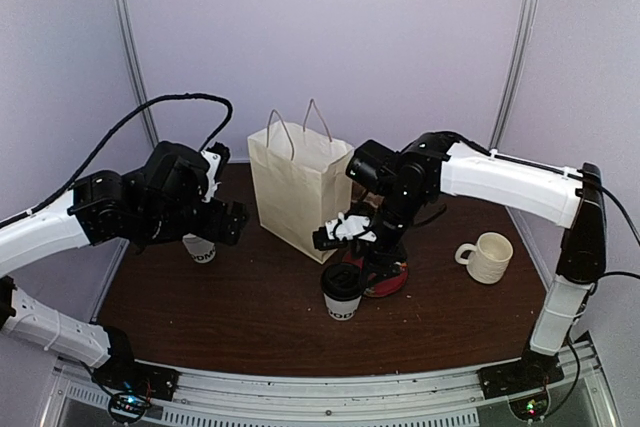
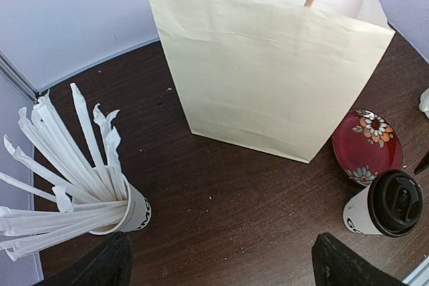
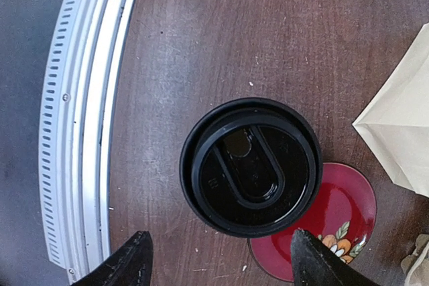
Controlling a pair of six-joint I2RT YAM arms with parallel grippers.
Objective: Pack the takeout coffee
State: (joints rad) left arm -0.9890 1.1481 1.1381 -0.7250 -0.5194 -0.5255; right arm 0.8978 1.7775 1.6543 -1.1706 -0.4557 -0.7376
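Glossy black plastic lid [image 3: 249,165], white paper cup [image 1: 342,310], matt cream paper bag [image 2: 268,78], dark wood-grain table [image 2: 221,212].

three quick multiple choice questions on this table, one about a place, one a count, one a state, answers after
1. Where does the lidded cup stand relative to the paper bag?
A inside it
B in front of it, beside the red dish
C behind it

2. How many paper cups are on the table?
A four
B one
C two

3. The black lid is
A seated on its cup
B flat on the table
C inside the bag

Answers:
1 B, the top view shows it before the bag, next to the dish.
2 C, the lidded one and the cup of white sticks.
3 A, the right wrist view shows it covering the cup's mouth.
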